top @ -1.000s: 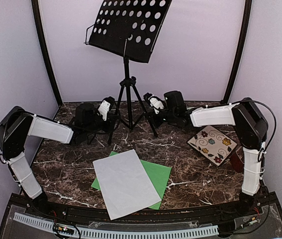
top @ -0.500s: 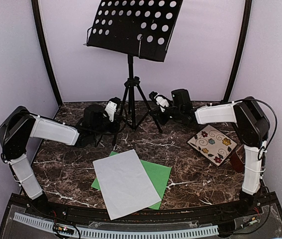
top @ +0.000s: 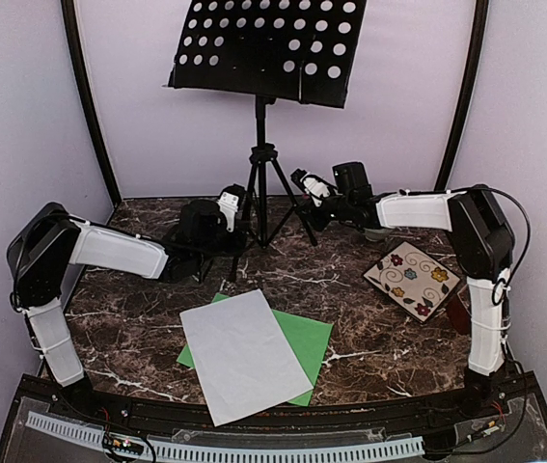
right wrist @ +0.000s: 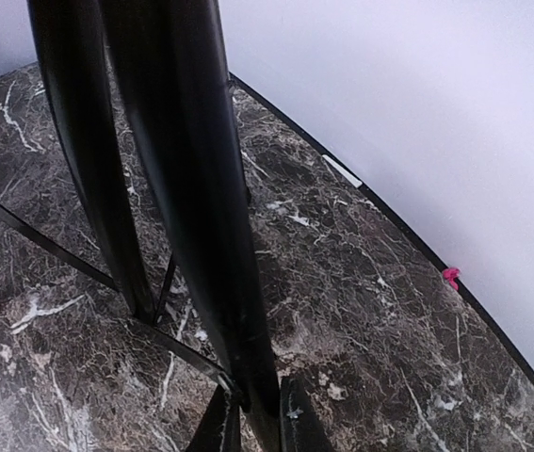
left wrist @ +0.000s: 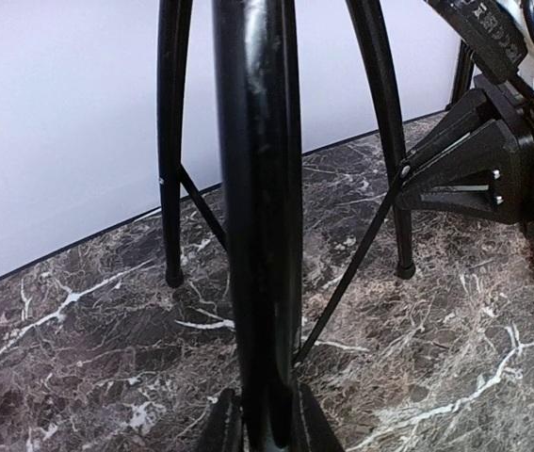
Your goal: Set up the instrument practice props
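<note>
Far back, left hand (top: 238, 217) and right hand (top: 301, 184) each clamp a leg — music stand (top: 261, 125) upright.

Left of the music stand (top: 259, 174), the left arm (top: 109, 253) is showing smooth white shells on its long links and rounded black housings at its joints. Right of the stand, the right arm (top: 413, 210) is wearing the same white and black, with a thin black cable (top: 532, 241) looping past its elbow housing. Its angular black end block (left wrist: 474, 160) is showing two small silver screw heads.
</note>
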